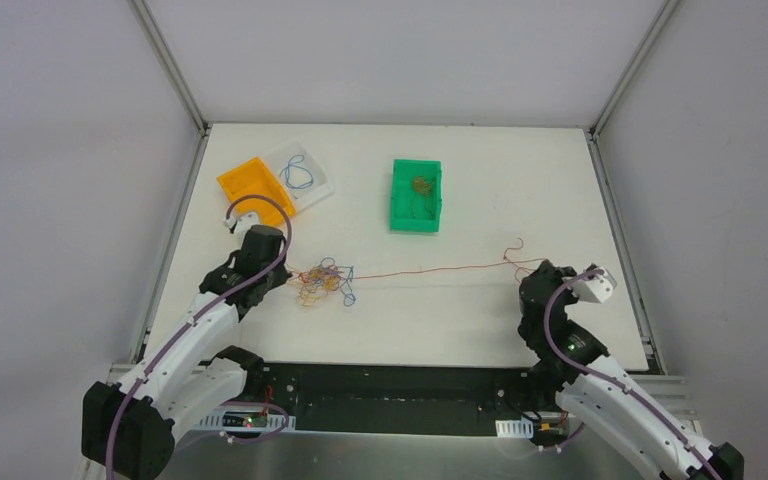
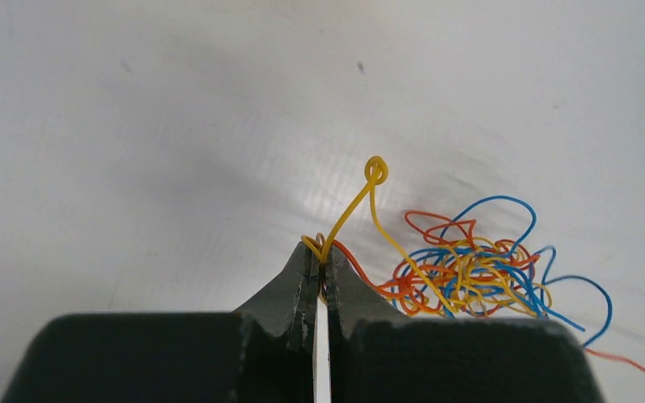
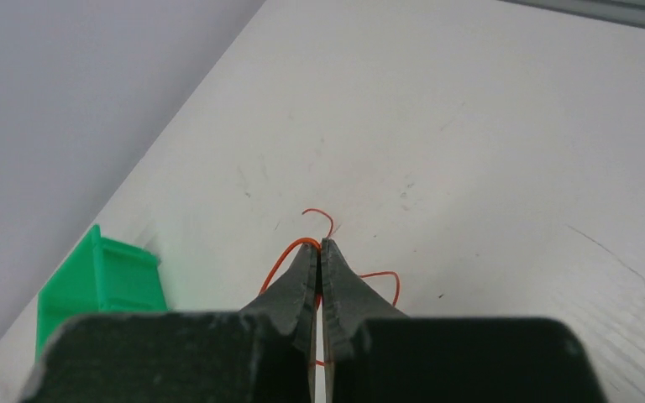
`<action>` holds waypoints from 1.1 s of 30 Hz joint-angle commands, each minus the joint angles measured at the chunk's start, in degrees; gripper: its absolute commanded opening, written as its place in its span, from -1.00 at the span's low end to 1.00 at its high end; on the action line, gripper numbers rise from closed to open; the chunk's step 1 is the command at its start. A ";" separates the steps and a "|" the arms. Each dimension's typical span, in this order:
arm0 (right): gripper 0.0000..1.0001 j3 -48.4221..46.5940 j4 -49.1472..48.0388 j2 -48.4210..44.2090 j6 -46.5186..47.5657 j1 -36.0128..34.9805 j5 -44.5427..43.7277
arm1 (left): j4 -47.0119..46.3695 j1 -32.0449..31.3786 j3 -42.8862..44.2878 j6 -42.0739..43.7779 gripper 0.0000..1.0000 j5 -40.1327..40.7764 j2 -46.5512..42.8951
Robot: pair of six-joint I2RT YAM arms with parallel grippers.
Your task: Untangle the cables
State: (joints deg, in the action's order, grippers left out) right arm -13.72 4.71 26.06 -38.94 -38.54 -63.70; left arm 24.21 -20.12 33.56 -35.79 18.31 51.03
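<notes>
While your left tool [image 2: 320, 262] clamps a yellow wire [image 2: 350, 208] at the tangle [image 1: 325, 283], centre left of the top view, and your right tool [image 3: 320, 250] pinches the orange wire [image 1: 430, 270] stretched across the bench [image 1: 460, 325], pull rightward slowly; ease off if the knot tightens.

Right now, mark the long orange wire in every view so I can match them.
Top external: orange wire stretched across mid-picture, from tangle to right claw.
Left wrist: it trails off the tangle toward the bottom right corner.
Right wrist: pinched in the shut right claw, centre, looping beside it.
Shared landmarks: the tangle (top, left wrist); green bin (top, right wrist).
</notes>
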 commanded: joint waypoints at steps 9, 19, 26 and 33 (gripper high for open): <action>-1.00 -11.80 18.52 -2.12 -7.32 11.40 -1.27 | 13.44 1.32 3.04 -13.94 -1.00 24.20 -2.32; -1.00 -24.04 3.83 4.15 14.98 11.46 37.29 | 3.85 -0.29 7.46 5.01 -0.91 -6.14 4.49; -1.00 -37.07 6.31 14.36 16.70 11.43 55.75 | -0.17 -5.35 7.39 9.91 0.52 -13.16 2.47; -1.00 -43.67 4.74 19.81 15.04 11.45 62.29 | -5.21 -13.29 13.50 15.62 0.64 -16.85 12.74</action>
State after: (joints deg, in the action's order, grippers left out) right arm -51.99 11.79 43.90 -24.32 -27.29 -8.10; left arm 23.53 -29.45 40.75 -26.81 6.00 57.30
